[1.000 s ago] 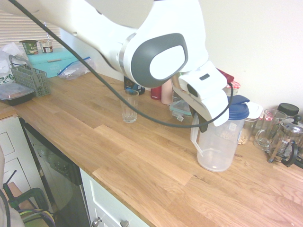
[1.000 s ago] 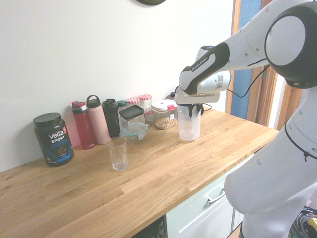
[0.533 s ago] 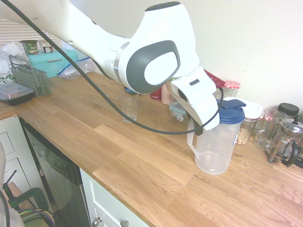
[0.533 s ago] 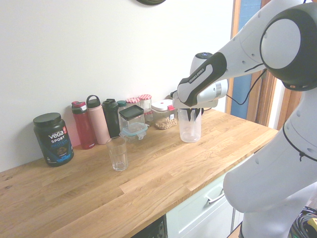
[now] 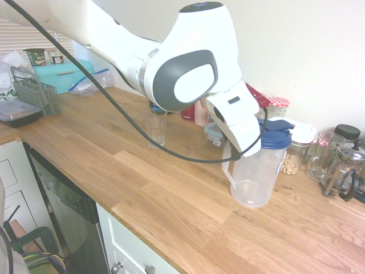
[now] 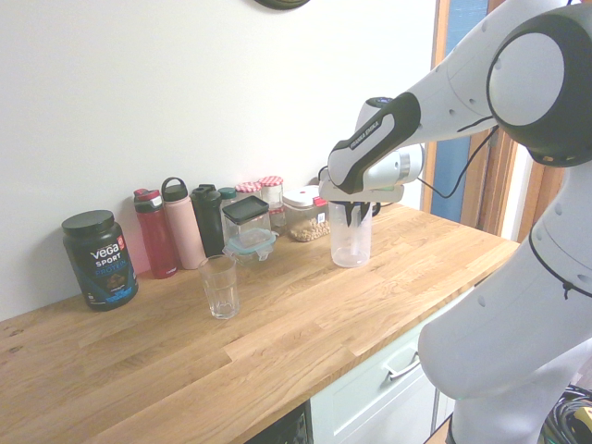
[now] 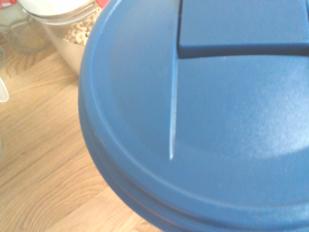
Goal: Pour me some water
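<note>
A clear plastic pitcher (image 5: 256, 174) (image 6: 351, 242) with a blue lid (image 5: 276, 137) (image 7: 217, 125) stands slightly tilted at the counter's right part. My gripper (image 5: 248, 152) (image 6: 357, 212) is shut on its white handle (image 5: 230, 171), just under the lid. I cannot make out a water level inside, nor whether its base touches the wood. An empty drinking glass (image 5: 155, 129) (image 6: 219, 287) stands upright on the counter, well apart from the pitcher, in front of the bottles. The lid fills most of the wrist view.
Bottles (image 6: 183, 235), a black protein tub (image 6: 100, 260) and food jars (image 6: 306, 212) line the wall behind the glass. A French press (image 5: 346, 170) and a glass mug (image 5: 322, 155) stand beyond the pitcher. A crate (image 5: 37, 95) and boxes sit at the counter's far end.
The arm has barely moved the pitcher, and the pitcher's tilt looks about the same. The glass has not moved.
</note>
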Available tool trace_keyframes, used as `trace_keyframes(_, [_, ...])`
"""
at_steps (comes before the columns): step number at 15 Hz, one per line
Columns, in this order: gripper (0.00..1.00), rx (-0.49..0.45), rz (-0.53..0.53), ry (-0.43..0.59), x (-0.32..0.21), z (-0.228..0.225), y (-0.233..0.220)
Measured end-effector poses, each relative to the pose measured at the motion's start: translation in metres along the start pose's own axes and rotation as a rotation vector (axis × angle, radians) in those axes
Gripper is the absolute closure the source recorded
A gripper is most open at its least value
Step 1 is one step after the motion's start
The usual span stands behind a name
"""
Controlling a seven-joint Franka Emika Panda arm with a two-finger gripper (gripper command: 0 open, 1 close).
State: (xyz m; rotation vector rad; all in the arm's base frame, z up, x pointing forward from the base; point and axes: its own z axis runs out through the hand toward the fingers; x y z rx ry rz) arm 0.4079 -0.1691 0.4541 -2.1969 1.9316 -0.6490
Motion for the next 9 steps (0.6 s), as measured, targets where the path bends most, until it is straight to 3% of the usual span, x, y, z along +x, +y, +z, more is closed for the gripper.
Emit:
trace_keyframes(5, [0.00,-0.030,-0.010,-0.010,-0.002,0.005,0.003])
trace_keyframes(9, [0.00,-0.144,-0.040,-0.104,-0.017,-0.016,0.026])
